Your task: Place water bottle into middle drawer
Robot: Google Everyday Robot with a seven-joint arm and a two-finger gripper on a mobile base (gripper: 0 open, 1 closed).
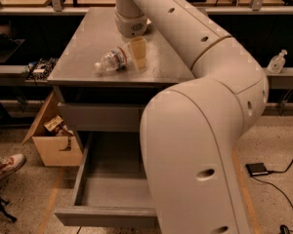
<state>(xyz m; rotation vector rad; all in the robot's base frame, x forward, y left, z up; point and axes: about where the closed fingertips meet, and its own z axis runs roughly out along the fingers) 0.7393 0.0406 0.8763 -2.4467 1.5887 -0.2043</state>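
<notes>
The water bottle (pixel 112 60) lies on its side on the grey cabinet top (pixel 88 33), white cap pointing left, label band around its middle. My gripper (pixel 138 54) hangs down from the wrist over the cabinet top, right at the bottle's base end. The middle drawer (pixel 81 175) stands pulled open below, its grey floor bare where it shows. My arm's large link hides the drawer's right part.
A shut grey drawer front (pixel 100 116) sits above the open drawer. An open cardboard box (pixel 53 143) stands on the floor to the left, beside a person's shoe (pixel 6 165). A clear pump bottle (pixel 277 61) and a small black device (pixel 257 168) with cable are at right.
</notes>
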